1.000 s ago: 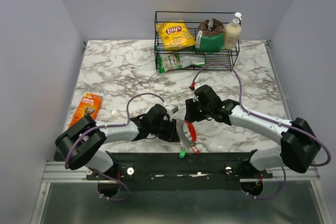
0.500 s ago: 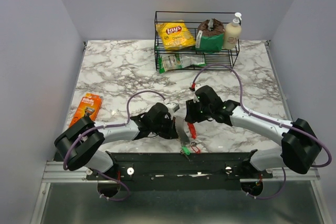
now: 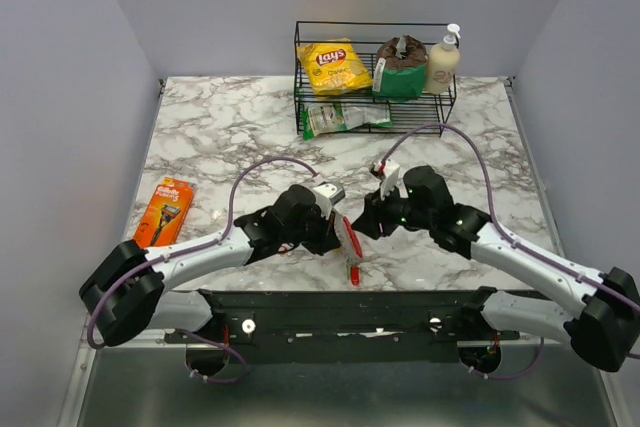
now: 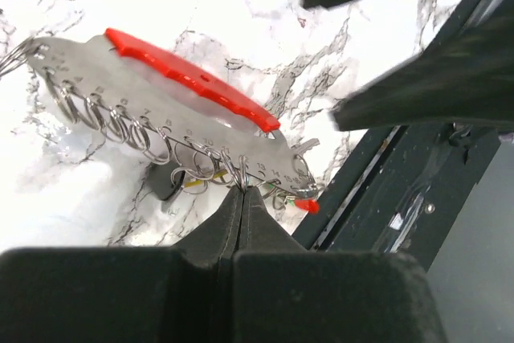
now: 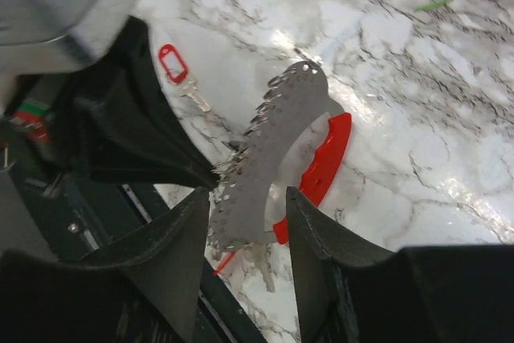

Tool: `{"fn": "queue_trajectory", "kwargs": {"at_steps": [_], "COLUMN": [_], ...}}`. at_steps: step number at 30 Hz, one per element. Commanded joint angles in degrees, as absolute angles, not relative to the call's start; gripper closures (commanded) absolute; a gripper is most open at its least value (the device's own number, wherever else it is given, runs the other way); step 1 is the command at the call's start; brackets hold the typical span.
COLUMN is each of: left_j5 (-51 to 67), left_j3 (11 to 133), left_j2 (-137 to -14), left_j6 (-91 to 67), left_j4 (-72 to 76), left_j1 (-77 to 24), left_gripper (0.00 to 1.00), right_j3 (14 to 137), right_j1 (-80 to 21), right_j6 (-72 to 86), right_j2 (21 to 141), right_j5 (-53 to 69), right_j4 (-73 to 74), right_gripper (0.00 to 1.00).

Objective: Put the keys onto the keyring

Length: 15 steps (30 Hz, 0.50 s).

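The bunch is a silvery-grey flat piece [image 4: 152,102] [image 5: 269,146] with a curved red grip strip [image 4: 189,78] [image 5: 321,162] and a row of thin rings. It hangs off the table near the front edge [image 3: 349,240]. My left gripper [image 4: 242,191] [image 3: 337,234] is shut on one keyring [image 4: 234,173] at the piece's lower edge. My right gripper [image 5: 245,208] [image 3: 371,220] is open, and the flat piece's lower end sits beyond its fingertips. A key with a red tag [image 5: 172,62] lies loose on the marble. A small red tag [image 4: 306,205] [image 3: 352,271] dangles under the bunch.
An orange razor pack [image 3: 165,209] lies at the left edge. A wire rack [image 3: 300,97] at the back holds a yellow chips bag [image 3: 335,65], a brown bag [image 3: 400,57] and a lotion bottle [image 3: 442,62]. A green packet [image 3: 340,119] lies before it. A black rail [image 3: 300,309] runs along the front.
My left gripper has shut on a ring and lifted the bunch off the table, up and slightly right. The right arm has risen, its jaws now facing the flat piece.
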<state>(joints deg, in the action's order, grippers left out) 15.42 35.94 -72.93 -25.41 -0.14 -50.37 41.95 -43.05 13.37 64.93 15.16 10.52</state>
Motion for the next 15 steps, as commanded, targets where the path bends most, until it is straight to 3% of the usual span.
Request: {"fn": "queue_trajectory", "kwargs": {"at_steps": [1, 7, 15], "left_j5": [15.46, 18.89, 23.9], "left_j3": [38.14, 37.27, 36.91], "left_j2": [-69.18, -65.4, -62.4], "left_j6": [-20.31, -18.54, -18.46], "left_j4": [-2.72, -0.27, 2.99], "left_j1": [-50.54, -50.54, -50.54], "left_gripper": [1.0, 1.0, 1.0], "right_j3": [38.59, 35.16, 36.74], "right_j1": [-42.89, -42.8, -42.8], "right_j6": [4.32, 0.53, 0.53], "right_j2": [56.7, 51.24, 56.68], "right_j5": [25.65, 39.89, 50.62], "right_j4": [4.93, 0.97, 0.53], "right_gripper": [0.53, 0.57, 0.71]}}
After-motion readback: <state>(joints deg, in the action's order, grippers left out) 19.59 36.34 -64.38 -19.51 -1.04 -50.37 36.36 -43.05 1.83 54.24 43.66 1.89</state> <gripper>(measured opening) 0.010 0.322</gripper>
